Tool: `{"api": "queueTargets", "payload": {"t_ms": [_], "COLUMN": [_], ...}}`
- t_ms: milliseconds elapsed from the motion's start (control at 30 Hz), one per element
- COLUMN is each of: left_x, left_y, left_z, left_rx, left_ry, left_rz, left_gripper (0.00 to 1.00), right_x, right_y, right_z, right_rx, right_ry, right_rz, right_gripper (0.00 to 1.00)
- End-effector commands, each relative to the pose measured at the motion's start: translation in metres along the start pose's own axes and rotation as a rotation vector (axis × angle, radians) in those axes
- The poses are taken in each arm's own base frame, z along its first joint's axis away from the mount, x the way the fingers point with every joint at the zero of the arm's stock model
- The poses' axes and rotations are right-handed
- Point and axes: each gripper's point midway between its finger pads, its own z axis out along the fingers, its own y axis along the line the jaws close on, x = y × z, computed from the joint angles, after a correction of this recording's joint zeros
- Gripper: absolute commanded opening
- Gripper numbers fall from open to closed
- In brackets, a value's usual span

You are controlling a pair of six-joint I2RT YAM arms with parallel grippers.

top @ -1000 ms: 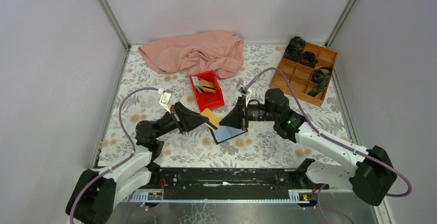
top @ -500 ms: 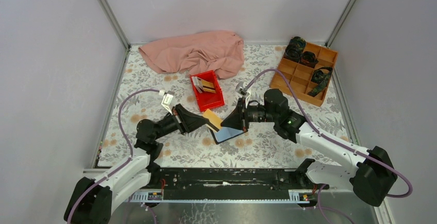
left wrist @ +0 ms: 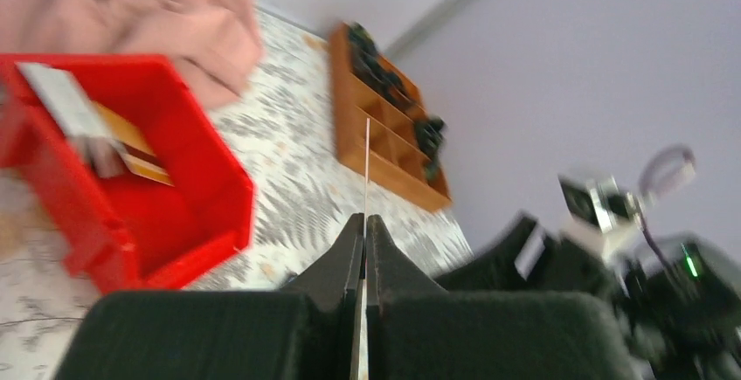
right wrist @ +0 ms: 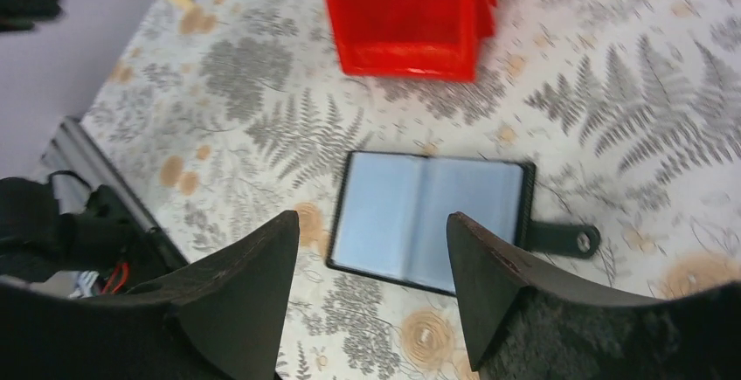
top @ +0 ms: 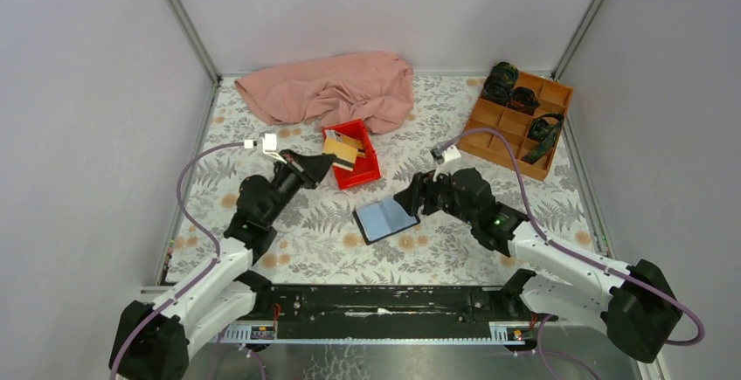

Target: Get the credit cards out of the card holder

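Note:
The card holder (top: pixel 385 219) lies open and flat on the flowered table, blue inside up, its strap tab to the right (right wrist: pixel 564 238); no card shows in its pockets. My right gripper (top: pixel 414 197) hovers just right of it, open and empty, and in the right wrist view the card holder (right wrist: pixel 428 223) shows between the spread fingers of that gripper (right wrist: pixel 374 223). My left gripper (top: pixel 323 163) is shut on an orange-gold credit card (top: pixel 335 148) at the red tray's left rim. In the left wrist view that card (left wrist: pixel 367 162) is edge-on in the shut gripper (left wrist: pixel 365 219). Other credit cards (left wrist: pixel 87 118) lean inside the tray.
The red tray (top: pixel 360 173) stands behind the card holder. A pink cloth (top: pixel 332 87) is bunched at the back. A wooden compartment box (top: pixel 520 122) with dark items sits back right. Grey walls close in both sides.
My left gripper took the orange-gold card from my right gripper and carried it back to the red tray. My right gripper opened, let go of the card and drew back right; the holder still lies flat.

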Motion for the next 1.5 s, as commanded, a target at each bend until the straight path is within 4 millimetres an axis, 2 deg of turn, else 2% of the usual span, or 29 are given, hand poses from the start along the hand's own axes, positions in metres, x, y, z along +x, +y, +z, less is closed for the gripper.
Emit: {"api": "queueTargets", "payload": {"t_ms": [0,67,233,367,600,767,1467], "left_x": [-0.040,-0.042,-0.043,-0.037,-0.031,-0.020,0.032], "left_y": [0.057,0.076,0.094,0.099,0.126,0.138,0.180], "left_z": [0.017,0.027,0.056,0.079,0.103,0.112,0.125], "left_rx": [-0.328,-0.424,-0.527,-0.569,-0.691,-0.714,-0.785], "left_ry": [-0.189,-0.206,-0.248,-0.246,-0.252,-0.234,-0.114], "left_rz": [0.007,0.008,0.059,0.113,0.197,0.197,0.163], "left_gripper": [0.00,0.00,0.00,0.00,0.00,0.00,0.00], "right_x": [0.001,0.007,0.015,0.020,0.025,0.027,0.037], "right_y": [-0.030,-0.033,-0.036,-0.037,-0.043,-0.048,-0.057], "right_z": [-0.001,0.000,0.005,0.007,0.008,0.008,0.010], "right_rx": [0.150,0.157,0.160,0.161,0.178,0.197,0.216], "right_ry": [-0.061,-0.050,-0.020,-0.006,0.009,0.012,0.033], "right_rz": [0.053,0.054,0.050,0.054,0.035,0.022,0.010], "right_gripper": [0.70,0.69,0.69,0.69,0.69,0.69,0.69]}}
